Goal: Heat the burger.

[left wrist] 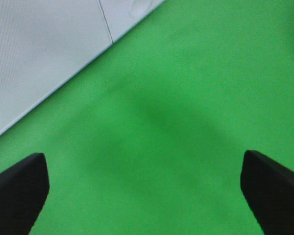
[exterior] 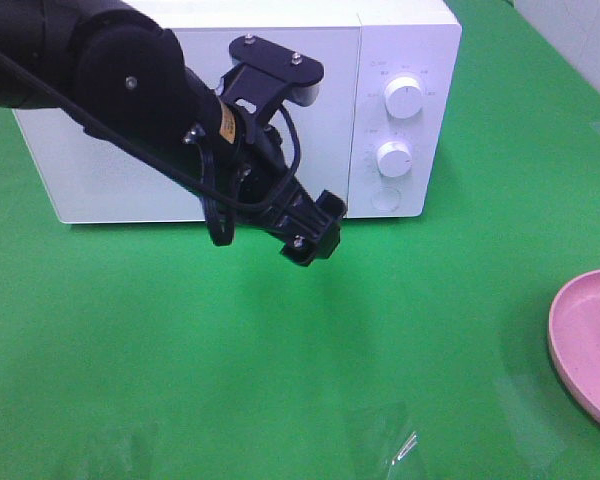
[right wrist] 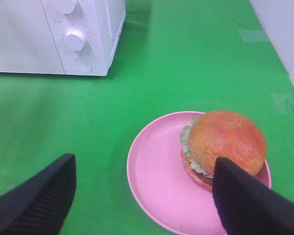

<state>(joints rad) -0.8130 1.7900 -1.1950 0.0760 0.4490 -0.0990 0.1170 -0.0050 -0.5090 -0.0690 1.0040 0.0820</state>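
The burger [right wrist: 220,142], with a golden-brown bun, green lettuce and a red-brown patty, sits on a pink plate [right wrist: 157,181]. In the exterior high view only the plate's edge [exterior: 588,340] shows at the right; the burger is out of that view. My right gripper [right wrist: 142,196] is open, hovering above the plate with one finger [right wrist: 250,200] near the burger. My left gripper [exterior: 315,232] hangs above the green table in front of the white microwave [exterior: 280,100], whose door is closed. It is open and empty in the left wrist view [left wrist: 144,188].
The microwave has two knobs [exterior: 404,98] and a round button [exterior: 384,199] on its right panel. Green cloth [exterior: 280,380] covers the table. A pale wall shows at the far right [exterior: 580,40].
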